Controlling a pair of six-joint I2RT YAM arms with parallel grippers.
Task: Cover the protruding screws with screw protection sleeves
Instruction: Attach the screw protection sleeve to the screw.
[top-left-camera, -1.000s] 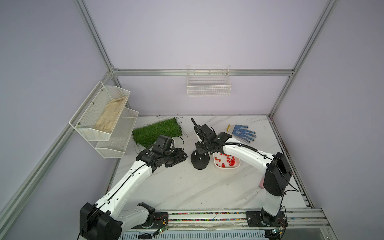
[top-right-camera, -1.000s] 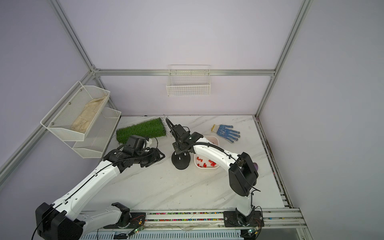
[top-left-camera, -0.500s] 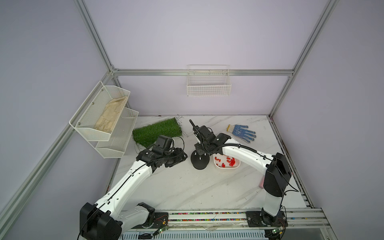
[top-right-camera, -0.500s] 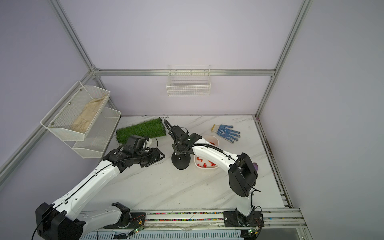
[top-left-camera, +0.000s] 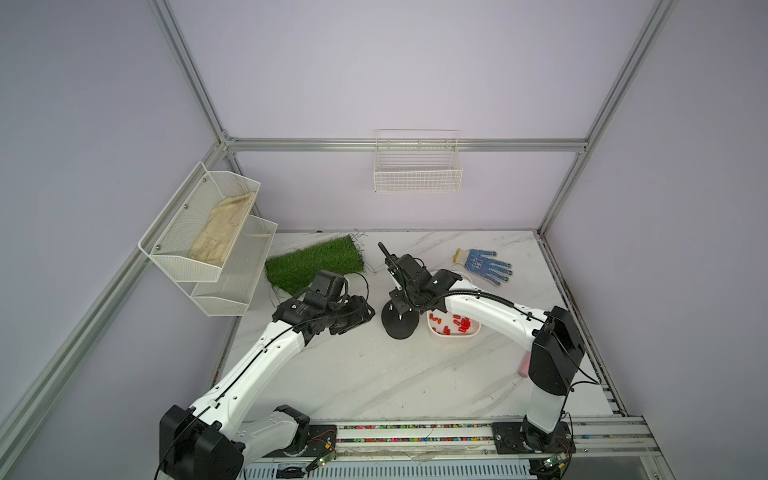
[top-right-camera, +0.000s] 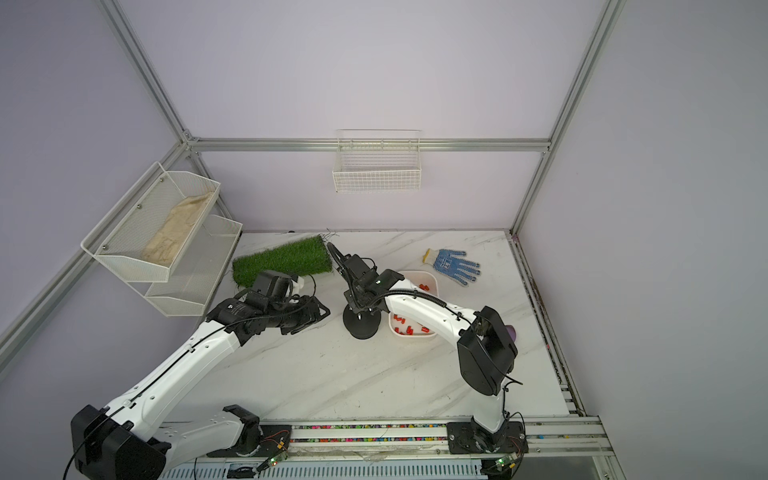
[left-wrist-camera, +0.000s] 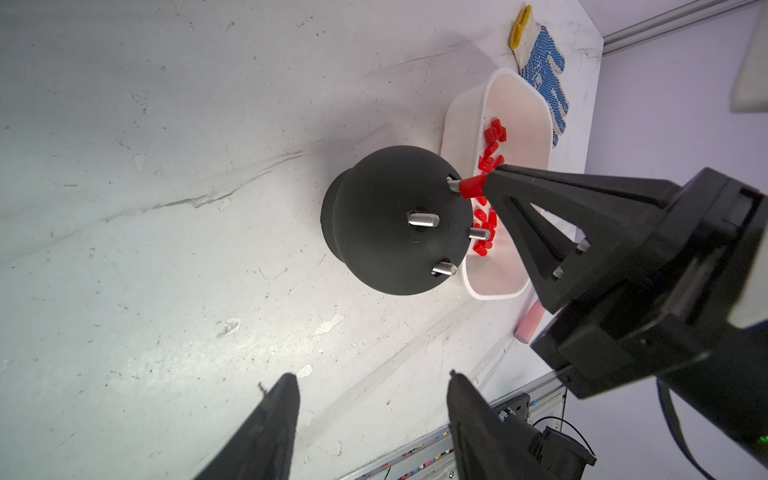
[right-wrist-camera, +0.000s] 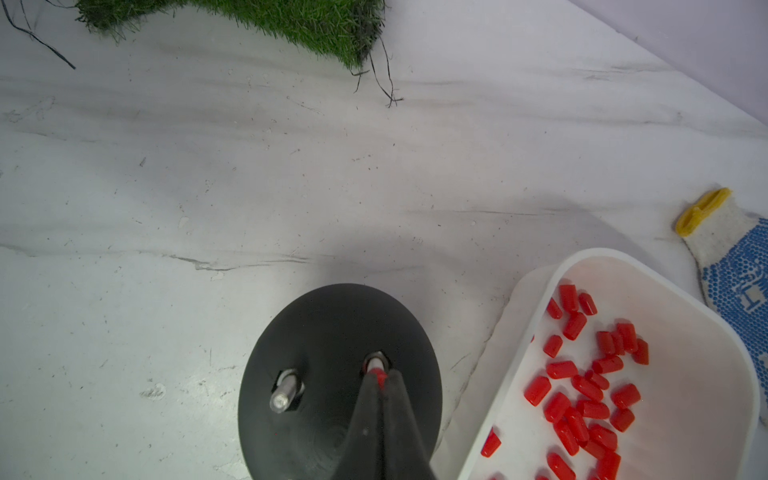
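1. Spanning the cell, the marble tabletop lies beneath both arms.
2. An artificial grass mat lies behind the left gripper, well apart from the right one.
3. A white tray sits just beside the right gripper, on the side away from the left gripper.
4. A black dome base stands directly under the right gripper's tips and ahead of the left gripper.
5. A work glove lies beyond the tray, far from both grippers.
6. The left gripper hangs with fingers spread, holding nothing, apart from the base.
7. The right gripper is pressed together, pinching one red sleeve.
8. Four protruding screws rise from the base. Three are bare, and the pinched sleeve's open end meets the tip of the fourth.
9. Loose screw protection sleeves lie scattered in the tray.
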